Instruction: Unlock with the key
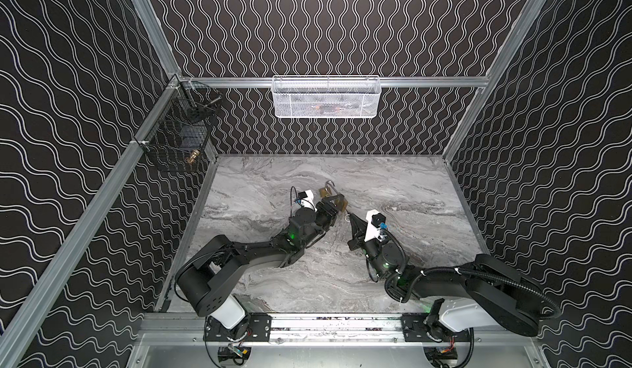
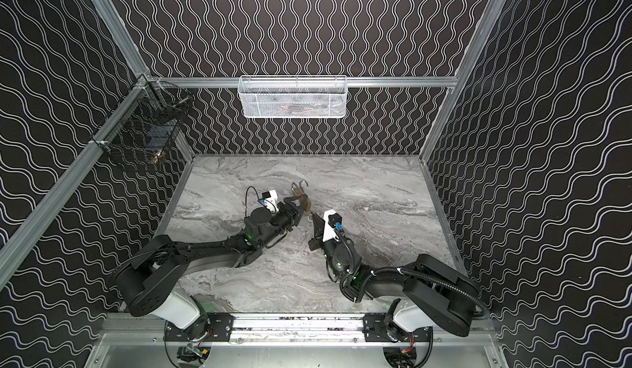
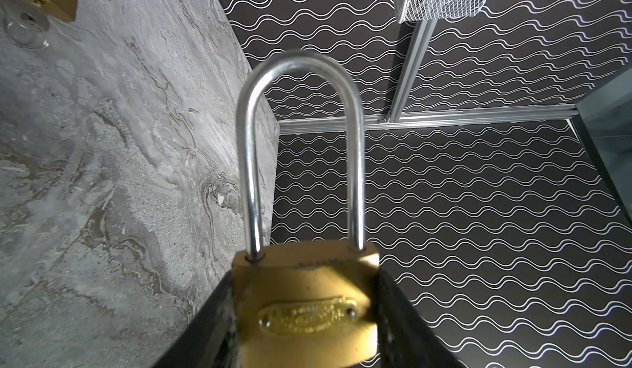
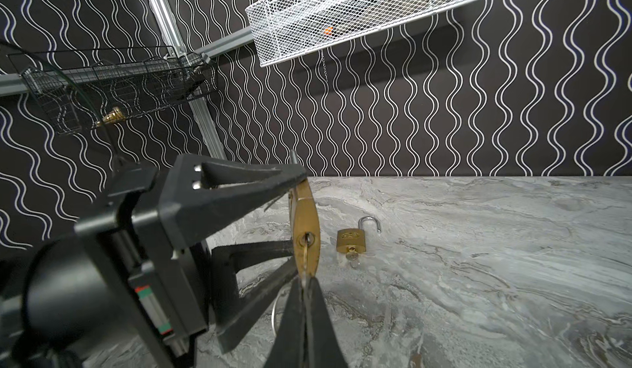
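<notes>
Two grips: left gripper (image 1: 338, 204) clamps the padlock (image 3: 307, 291), right gripper (image 4: 305, 282) pinches the key (image 4: 304, 258), mostly hidden between its jaws.

Blade of key (image 4: 304, 258) hidden inside padlock (image 4: 305, 212), white basket (image 1: 325, 100) contents blurred

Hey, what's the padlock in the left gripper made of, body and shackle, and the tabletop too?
Padlock body: likely brass, dull golden with a stamped plate. Shackle: steel, probably chrome-plated, given its mirror-bright highlights. Tabletop: grey veined marble look; real stone or printed laminate, cannot tell.
</notes>
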Action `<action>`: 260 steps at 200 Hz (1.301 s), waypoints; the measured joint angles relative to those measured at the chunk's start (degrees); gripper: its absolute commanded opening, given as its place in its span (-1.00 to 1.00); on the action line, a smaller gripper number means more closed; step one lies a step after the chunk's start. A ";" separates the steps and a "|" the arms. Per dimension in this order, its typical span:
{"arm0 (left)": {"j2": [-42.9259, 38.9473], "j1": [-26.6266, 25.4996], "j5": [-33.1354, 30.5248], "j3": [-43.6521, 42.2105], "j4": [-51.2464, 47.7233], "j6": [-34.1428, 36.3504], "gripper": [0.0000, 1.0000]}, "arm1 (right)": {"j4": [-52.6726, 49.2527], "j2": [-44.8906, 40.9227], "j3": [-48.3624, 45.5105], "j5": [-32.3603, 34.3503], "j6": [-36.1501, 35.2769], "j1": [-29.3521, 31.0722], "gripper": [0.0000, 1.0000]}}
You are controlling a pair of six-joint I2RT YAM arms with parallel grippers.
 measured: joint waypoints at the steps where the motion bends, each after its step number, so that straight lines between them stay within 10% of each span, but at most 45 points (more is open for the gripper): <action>1: 0.00 0.00 0.00 0.00 0.02 0.00 -0.47 | 0.00 0.00 0.02 0.00 0.00 -0.02 -1.00; 260: 1.18 0.09 0.26 -0.74 3.10 -1.40 -0.50 | 2.84 2.62 1.07 1.64 -0.42 -0.02 -1.00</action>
